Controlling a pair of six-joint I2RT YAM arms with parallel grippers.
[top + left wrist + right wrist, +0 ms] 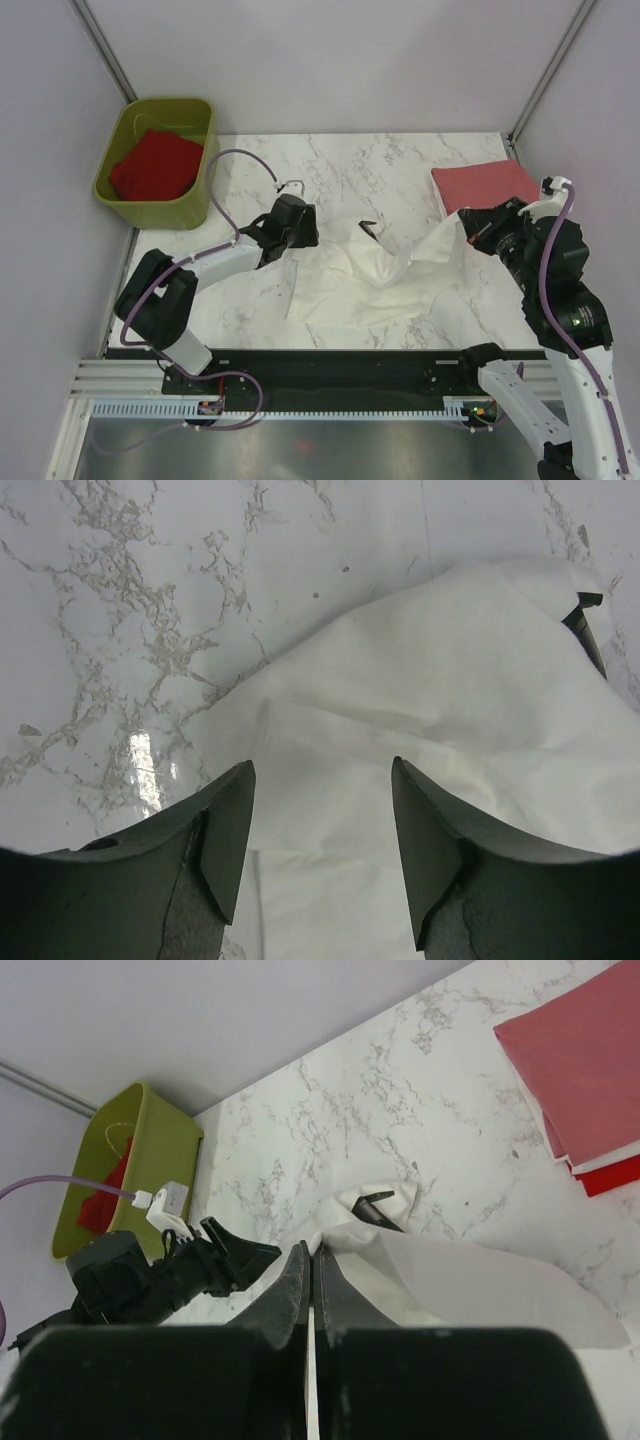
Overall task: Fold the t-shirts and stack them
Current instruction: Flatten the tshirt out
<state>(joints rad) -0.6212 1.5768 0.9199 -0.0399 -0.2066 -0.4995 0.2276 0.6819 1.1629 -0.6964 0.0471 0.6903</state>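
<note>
**Top external:** the white t-shirt (350,285) lies crumpled on the marble surface (400,165), just ahead of the left end effector (305,232). The right end effector (467,224) holds one edge raised, and a folded salmon-pink t-shirt (485,183) lies just behind it.

**Left wrist:** the left end effector is partly open and empty, poised over the shirt's edge.

**Right wrist:** the right end effector is closed, pinching white cloth.

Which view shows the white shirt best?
Top external: the whole white shirt shows, crumpled, one corner raised in the right gripper. Left wrist shows only a patch beyond the open left gripper. Right wrist shows only a strip of it, pinched in the shut gripper.
</note>
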